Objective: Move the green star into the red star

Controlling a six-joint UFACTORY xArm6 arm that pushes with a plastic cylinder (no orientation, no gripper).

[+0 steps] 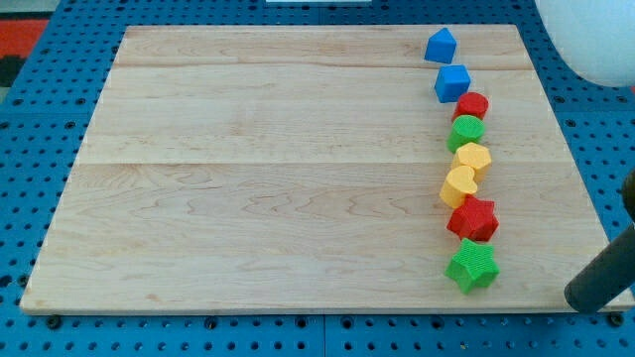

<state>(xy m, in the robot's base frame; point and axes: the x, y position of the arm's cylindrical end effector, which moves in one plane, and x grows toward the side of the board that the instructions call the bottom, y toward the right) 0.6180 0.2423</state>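
Wooden board (258,169) on blue pegboard (60,332), single cam view. All blocks in one wavy column nr the view's right edge of board.

Column, view's top to bottom:
- blue block (441,46), pointed/house-like shape, nr top edge
- blue cube (452,82), just below it, a small gap btwn
- red block (471,105), rounded, shape unclear; touching blue cube's lower right
- green block (466,130), rounded, touching red block above
- yellow block (474,157), hexagon-ish, touching green block
- yellow block w/ rounded lobes (458,185), heart-like, touching the other yellow
- red star (473,218), touching heart-like yellow above
- green star (471,265), lowest in column, nr board's bottom edge

Green star vs red star: directly below it in view, upper points at or touching red star's lower edge; cannot tell if a hairline gap remains.

Rod (603,280): dark, enters from the view's bottom right corner, slanting down-left. My tip (570,296) sits at board's right edge, to the view's right of green star & slightly lower, well apart, no contact w/ any block. No fingers on this rig: bare rod only, nothing held.

White rounded object (585,40) at the view's top right, off board.
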